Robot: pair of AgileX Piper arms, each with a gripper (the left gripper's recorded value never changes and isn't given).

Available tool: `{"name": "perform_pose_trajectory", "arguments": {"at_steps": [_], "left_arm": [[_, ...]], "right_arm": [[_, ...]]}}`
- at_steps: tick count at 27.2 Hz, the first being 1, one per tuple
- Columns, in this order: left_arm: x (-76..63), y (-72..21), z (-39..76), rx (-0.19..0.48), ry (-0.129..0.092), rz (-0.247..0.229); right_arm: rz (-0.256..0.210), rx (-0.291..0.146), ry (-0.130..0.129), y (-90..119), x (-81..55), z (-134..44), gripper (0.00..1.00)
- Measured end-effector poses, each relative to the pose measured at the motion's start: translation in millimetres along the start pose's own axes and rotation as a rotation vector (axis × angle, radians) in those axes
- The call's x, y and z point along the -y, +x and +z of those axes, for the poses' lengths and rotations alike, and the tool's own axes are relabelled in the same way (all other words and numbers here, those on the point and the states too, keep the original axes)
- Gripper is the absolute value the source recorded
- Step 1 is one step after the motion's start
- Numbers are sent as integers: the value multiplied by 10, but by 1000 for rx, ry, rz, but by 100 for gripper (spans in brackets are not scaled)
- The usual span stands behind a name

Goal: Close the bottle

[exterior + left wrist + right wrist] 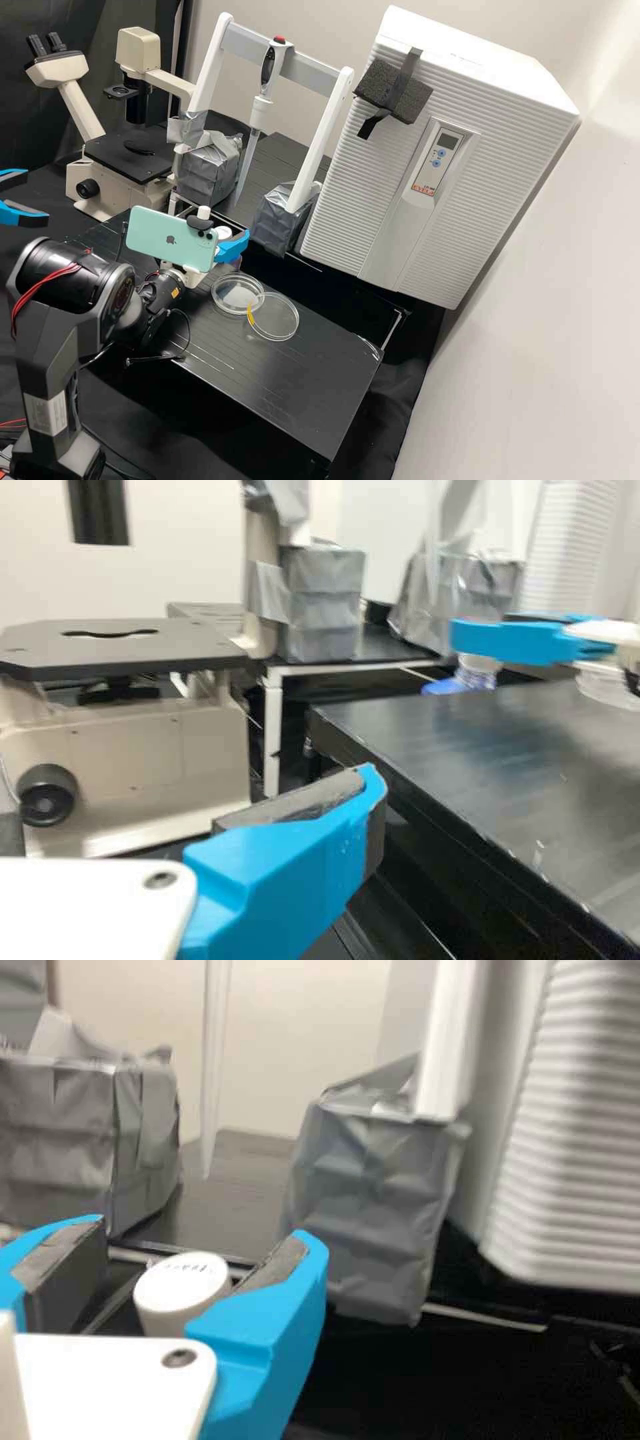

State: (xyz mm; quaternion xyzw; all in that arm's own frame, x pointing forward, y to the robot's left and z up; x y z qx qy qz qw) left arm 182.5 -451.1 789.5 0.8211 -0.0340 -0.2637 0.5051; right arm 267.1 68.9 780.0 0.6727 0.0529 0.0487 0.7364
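Note:
A white cap sits between the two blue fingers of my right gripper, which is open. From the left wrist view, the right gripper hangs over the far edge of the black platform, with the clear bottle directly under its fingertips. In the high view the cap and the right gripper are behind a mint phone mounted on the arm. My left gripper is at the far left edge, open and empty, with one blue finger close to the camera.
Two clear petri dishes lie on the platform near the right gripper. A microscope stands at the back left. A pipette hangs on a white stand with taped feet. A large white machine is at the right.

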Motion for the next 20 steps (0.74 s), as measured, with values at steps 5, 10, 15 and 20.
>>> {"name": "perform_pose_trajectory", "arguments": {"at_steps": [5, 10, 15, 20], "left_arm": [[-35, -17, -23, -67, -16, 61], [-42, -9, -20, -82, 30, 75], [-46, -10, -26, -89, 32, 79], [-46, -10, -26, -89, 44, 79]], "right_arm": [[75, -33, 14, -194, -156, -82, 100], [104, -67, -23, -353, -221, -174, 100], [139, -70, -43, -505, -258, -245, 100], [152, -87, -25, -601, -296, -236, 100]]}}
